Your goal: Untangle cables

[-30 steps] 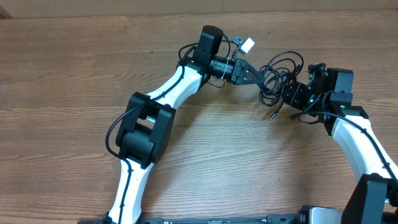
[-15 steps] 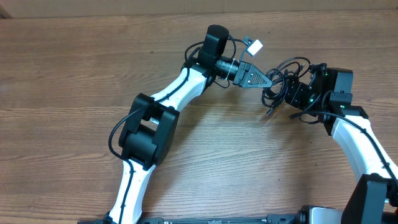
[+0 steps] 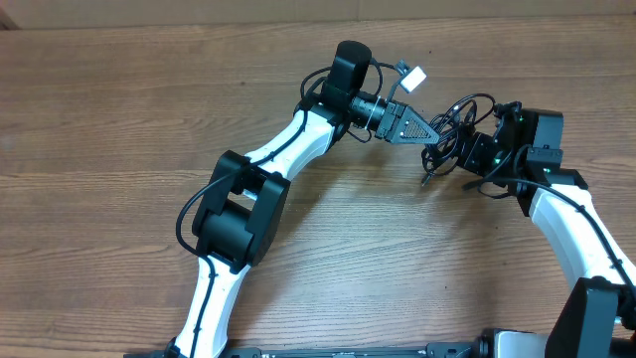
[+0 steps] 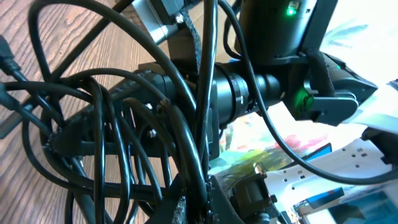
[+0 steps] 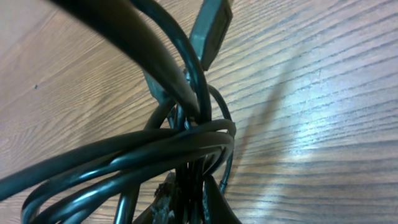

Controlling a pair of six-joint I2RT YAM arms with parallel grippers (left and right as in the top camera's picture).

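Tangled bunch of thin black cables [image 3: 455, 117] over the wooden table [image 3: 119, 119] at upper right, left gripper [image 3: 431, 137] pinched shut on one side of the cables, right gripper [image 3: 460, 151] clamped on the other side, one plug end [image 3: 425, 182] sticking out below.

We find the table [image 3: 99, 199] open at the left and near centre, while far right the cables [image 3: 449, 124] fill the space between the left gripper [image 3: 429, 132] and the right gripper [image 3: 460, 151].
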